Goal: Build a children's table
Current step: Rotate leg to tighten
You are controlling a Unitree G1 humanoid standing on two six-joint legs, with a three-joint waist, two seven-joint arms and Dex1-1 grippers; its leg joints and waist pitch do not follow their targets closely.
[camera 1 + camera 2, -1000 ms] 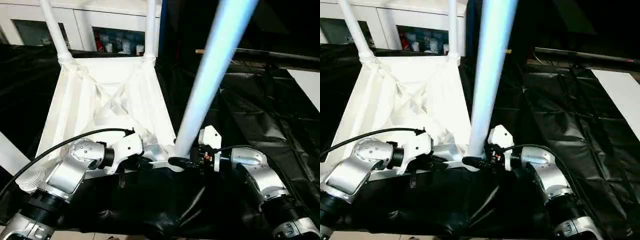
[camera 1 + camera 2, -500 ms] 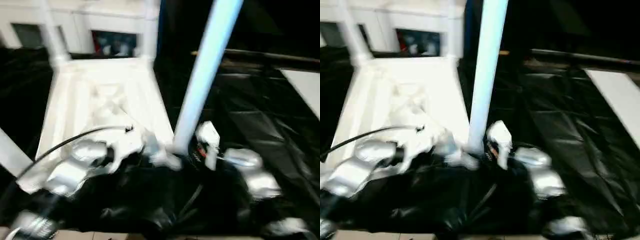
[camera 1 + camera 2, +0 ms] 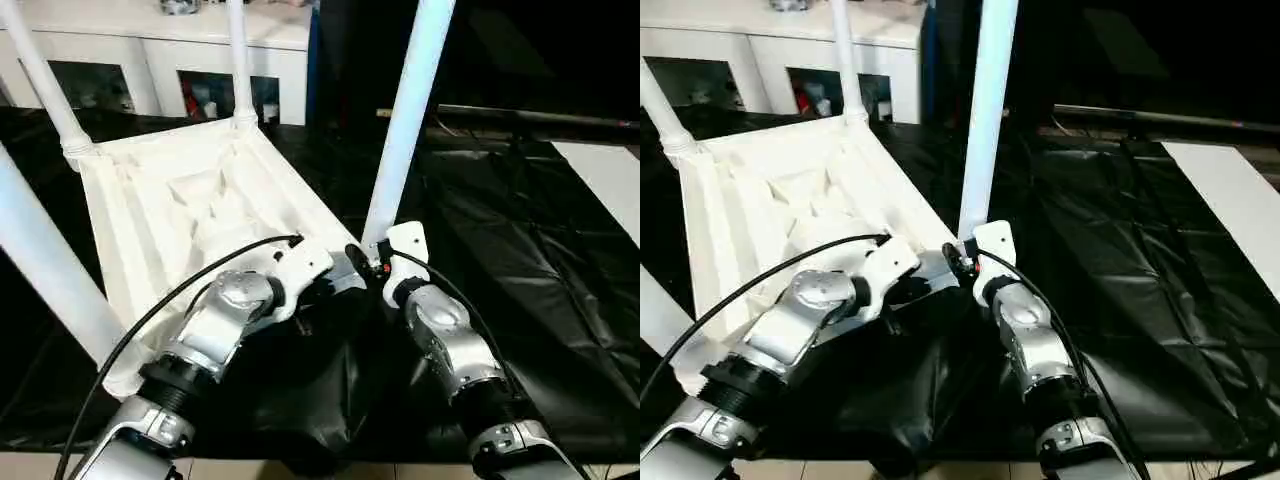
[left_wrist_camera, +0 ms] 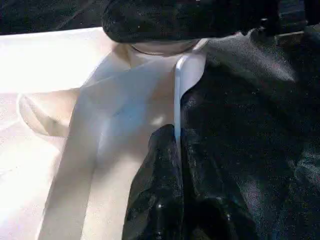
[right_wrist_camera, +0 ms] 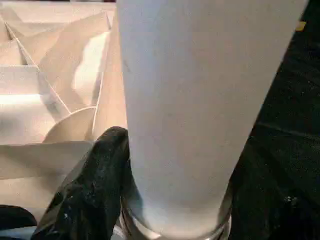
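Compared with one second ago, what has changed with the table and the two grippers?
The table top has swung round on the black sheet, both arms turning with it. As before, the left gripper pinches its rim and the right gripper clasps the near leg.

Black sheeting (image 3: 520, 250) below and all round the jaws, white cabinet (image 3: 160, 60) well beyond them.

Crinkled and glossy, spread under everything, creased into folds beyond the right jaws and bunched into a dark hump (image 3: 330, 400) just behind both. Low, with glass doors, well past the jaws at the far edge; small bottles and jars (image 3: 205, 100) dimly seen inside. A dark bar (image 3: 520, 115) lying level far beyond the right jaws; a pale panel (image 3: 605, 175) well off to their right.
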